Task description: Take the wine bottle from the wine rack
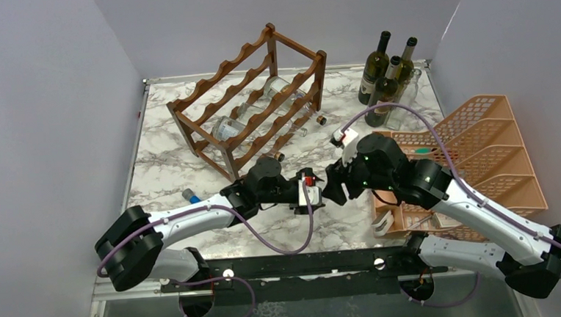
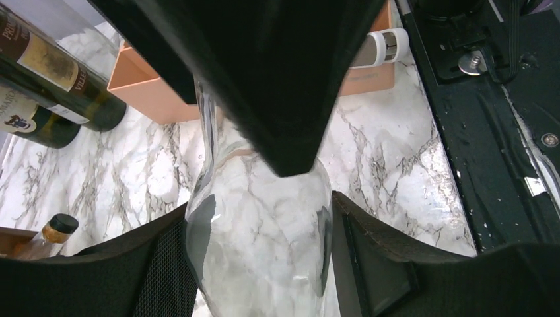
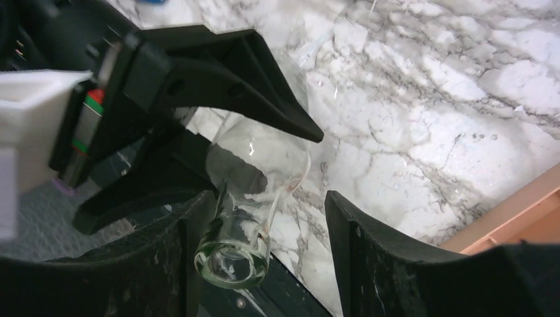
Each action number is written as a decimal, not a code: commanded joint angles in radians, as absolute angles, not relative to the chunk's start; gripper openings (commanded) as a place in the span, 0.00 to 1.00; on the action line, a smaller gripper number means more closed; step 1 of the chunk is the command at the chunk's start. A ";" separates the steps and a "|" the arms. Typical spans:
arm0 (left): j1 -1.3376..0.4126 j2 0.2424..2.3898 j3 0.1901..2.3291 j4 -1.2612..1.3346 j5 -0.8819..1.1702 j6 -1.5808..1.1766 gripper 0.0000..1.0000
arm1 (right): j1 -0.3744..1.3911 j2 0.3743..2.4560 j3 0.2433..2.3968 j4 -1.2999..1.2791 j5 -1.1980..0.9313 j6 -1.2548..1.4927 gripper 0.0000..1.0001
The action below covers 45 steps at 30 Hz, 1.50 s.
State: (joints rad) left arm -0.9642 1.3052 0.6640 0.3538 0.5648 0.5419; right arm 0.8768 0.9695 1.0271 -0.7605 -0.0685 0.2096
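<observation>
A clear glass wine bottle (image 2: 257,238) is held off the table between the two arms, in front of the dark brown wine rack (image 1: 252,101). My left gripper (image 2: 261,261) is shut on its wide body, both pads pressed against the glass. The neck and mouth of the bottle (image 3: 234,247) sit between the fingers of my right gripper (image 3: 271,198), which is open. Its left finger (image 3: 178,257) touches the neck and its right finger (image 3: 360,251) stands well apart. From above, left gripper (image 1: 315,193) and right gripper (image 1: 336,184) meet tip to tip.
Three clear bottles (image 1: 288,93) still lie in the rack. Several dark upright bottles (image 1: 382,71) stand at the back right. An orange tray organiser (image 1: 483,153) fills the right side. Small items (image 1: 191,196) lie near the rack's front.
</observation>
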 commanded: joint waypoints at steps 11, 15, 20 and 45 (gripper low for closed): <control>-0.970 1.319 0.696 0.516 0.444 0.395 0.34 | 0.874 0.842 0.958 -0.546 0.074 0.441 0.74; -0.971 1.341 0.708 0.523 0.430 0.359 0.35 | 0.874 0.879 0.933 -0.493 0.050 0.436 0.74; -0.971 1.345 0.712 0.526 0.436 0.344 0.35 | 0.874 0.938 0.933 -0.461 0.063 0.432 0.66; -0.971 1.324 0.720 0.534 0.456 0.304 0.68 | 0.874 0.946 0.891 -0.420 0.096 0.442 0.14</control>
State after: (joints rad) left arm -0.9642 1.3560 0.6643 0.4313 0.4397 0.3088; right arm 0.8757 0.9463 0.8749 -0.4416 0.0742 0.4435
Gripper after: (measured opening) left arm 0.628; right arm 0.358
